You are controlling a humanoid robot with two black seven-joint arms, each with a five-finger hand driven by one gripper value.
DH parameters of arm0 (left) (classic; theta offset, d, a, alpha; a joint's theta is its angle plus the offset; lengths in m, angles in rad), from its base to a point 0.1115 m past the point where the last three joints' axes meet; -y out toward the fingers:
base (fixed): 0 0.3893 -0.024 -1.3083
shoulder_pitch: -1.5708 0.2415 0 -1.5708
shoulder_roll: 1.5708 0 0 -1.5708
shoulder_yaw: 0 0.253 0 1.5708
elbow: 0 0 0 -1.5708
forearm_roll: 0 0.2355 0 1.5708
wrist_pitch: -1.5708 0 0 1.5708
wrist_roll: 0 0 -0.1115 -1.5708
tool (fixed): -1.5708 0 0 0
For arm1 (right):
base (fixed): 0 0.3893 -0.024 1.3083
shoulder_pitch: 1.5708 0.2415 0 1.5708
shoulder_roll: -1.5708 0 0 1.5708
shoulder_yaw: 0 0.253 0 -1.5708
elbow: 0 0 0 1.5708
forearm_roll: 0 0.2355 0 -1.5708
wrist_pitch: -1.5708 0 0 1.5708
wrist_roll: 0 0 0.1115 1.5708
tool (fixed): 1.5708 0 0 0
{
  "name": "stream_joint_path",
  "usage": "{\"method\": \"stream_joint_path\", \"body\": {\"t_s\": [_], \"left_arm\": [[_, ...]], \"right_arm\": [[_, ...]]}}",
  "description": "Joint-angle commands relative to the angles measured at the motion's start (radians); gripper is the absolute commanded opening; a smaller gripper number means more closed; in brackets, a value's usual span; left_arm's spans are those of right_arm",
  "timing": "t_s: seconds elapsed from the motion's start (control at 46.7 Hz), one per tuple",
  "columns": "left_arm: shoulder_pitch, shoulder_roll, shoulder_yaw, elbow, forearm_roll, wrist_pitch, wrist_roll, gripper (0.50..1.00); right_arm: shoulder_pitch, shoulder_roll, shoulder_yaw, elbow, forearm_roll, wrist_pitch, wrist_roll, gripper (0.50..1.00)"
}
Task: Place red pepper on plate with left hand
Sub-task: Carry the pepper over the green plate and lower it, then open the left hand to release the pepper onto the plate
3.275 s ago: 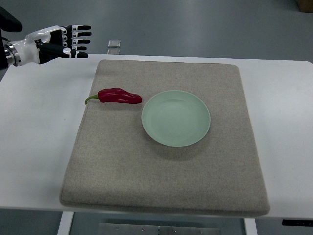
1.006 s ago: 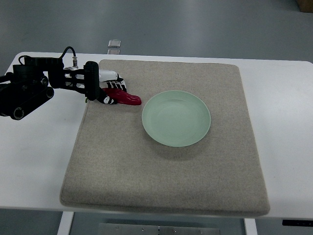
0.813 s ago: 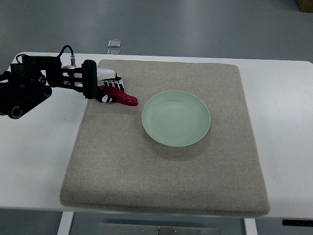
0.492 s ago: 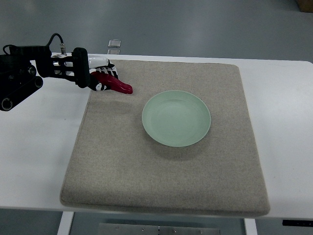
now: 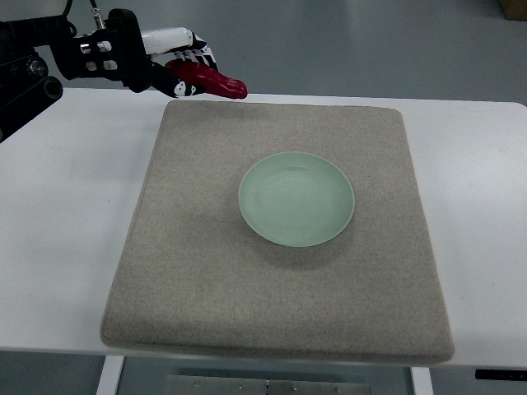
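Note:
My left hand [image 5: 183,67] is shut on the red pepper [image 5: 216,81] and holds it in the air above the far left corner of the grey mat [image 5: 280,288]. The pepper's pointed tip sticks out to the right of my fingers. The pale green plate [image 5: 296,198] lies bare near the middle of the mat, well to the right of and nearer than the hand. My left arm reaches in from the upper left edge. No right arm shows.
The mat covers most of the white table [image 5: 58,230]. A small metal bracket [image 5: 193,76] sits at the table's far edge, partly behind the hand. Grey floor lies beyond the table.
The left hand came down on the pepper, closed on it, and has lifted it off the mat, up and toward the far edge. The plate has not moved.

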Motion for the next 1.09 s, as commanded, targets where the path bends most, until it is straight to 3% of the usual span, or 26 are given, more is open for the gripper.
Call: {"method": "stream_joint_path", "body": {"t_s": [0.0,0.235,0.813,0.985,1.07], "left_arm": [[0.001,0.0,0.003,-0.06,-0.001,0.0,0.0,0.5],[0.015,-0.042,0.033,-0.18,-0.003,0.0,0.0,0.5],[0.093,-0.197,0.156,-0.097,0.003,0.066,0.0,0.514],[0.111,-0.218,0.156,-0.093,0.003,0.067,0.002,0.711],[0.117,-0.224,0.156,-0.094,0.002,0.066,0.002,0.848]], "right_arm": [[0.0,0.0,0.0,0.0,0.0,0.0,0.0,0.928],[0.0,0.0,0.0,0.0,0.0,0.0,0.0,0.928],[0.0,0.0,0.0,0.0,0.0,0.0,0.0,0.928],[0.0,0.0,0.0,0.0,0.0,0.0,0.0,0.928],[0.0,0.0,0.0,0.0,0.0,0.0,-0.002,0.928]]}}
